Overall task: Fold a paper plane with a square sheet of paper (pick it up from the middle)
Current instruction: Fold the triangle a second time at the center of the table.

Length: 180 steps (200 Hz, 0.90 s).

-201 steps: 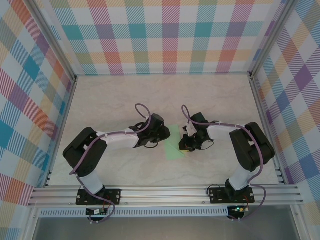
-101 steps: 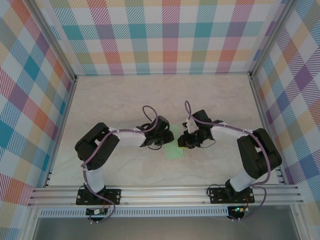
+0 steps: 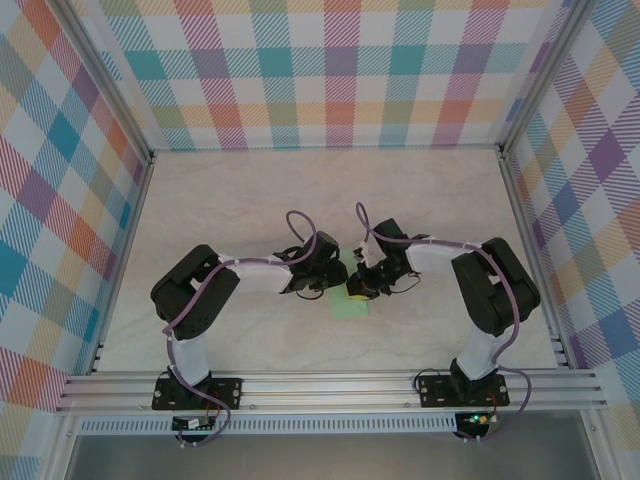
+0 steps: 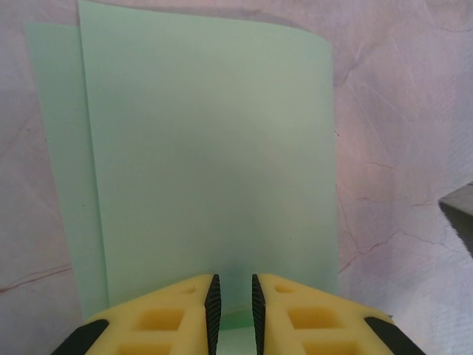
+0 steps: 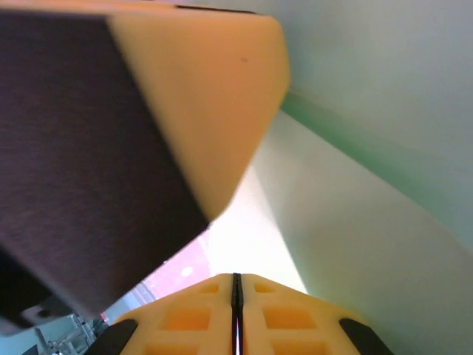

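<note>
Left end effector [image 4: 232, 285]: the pads are held narrowly apart, with pale green seen in the gap.
Right end effector [image 5: 236, 279]: the pads are pressed together; whether paper is caught between them cannot be told from this close, blurred view.
Position of the paper plane [image 4: 207, 148]: it is laid flat on the surface [image 4: 399, 148], stretching towards 12 o'clock from the left fingertips. From above it is seen between the two end effectors, mostly at 6 o'clock of them.
Look of the paper plane: pale mint green, still a broad rectangle, with one layer folded over another and a strip of the lower layer left showing at 9 o'clock.
</note>
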Motion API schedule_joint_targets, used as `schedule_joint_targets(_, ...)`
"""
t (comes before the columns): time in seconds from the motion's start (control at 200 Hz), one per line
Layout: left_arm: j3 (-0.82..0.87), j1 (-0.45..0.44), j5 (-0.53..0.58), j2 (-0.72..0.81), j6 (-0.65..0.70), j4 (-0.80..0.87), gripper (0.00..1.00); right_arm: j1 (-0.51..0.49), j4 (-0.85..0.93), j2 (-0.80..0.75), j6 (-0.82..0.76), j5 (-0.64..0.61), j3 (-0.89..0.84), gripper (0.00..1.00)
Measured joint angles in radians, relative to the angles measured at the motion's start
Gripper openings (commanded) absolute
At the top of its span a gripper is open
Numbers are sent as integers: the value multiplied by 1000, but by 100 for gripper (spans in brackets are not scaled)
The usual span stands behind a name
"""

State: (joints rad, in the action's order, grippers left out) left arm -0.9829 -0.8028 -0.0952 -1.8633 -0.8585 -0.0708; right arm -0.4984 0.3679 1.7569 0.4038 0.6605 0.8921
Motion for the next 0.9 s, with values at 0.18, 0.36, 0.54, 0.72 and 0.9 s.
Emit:
schedule_joint_targets(0.18,0,0,0,0,8,1,22,0,23,22,-4,-70,0,11)
schedule_joint_targets(0.36,-1,0,-1,2,18,2,24,0,26,26,-16,-104,0,12)
schedule_joint_targets(0.54,9,0,-4,59,21,27,25,0,26,26,-19,-104,0,12)
schedule_joint_targets(0.72,46,-2,-41,119,-10,-11,24,0,26,26,-19,-105,0,12)
schedule_joint_targets(0.9,86,-8,-77,91,-64,-70,22,-1,26,26,-19,-107,0,12)
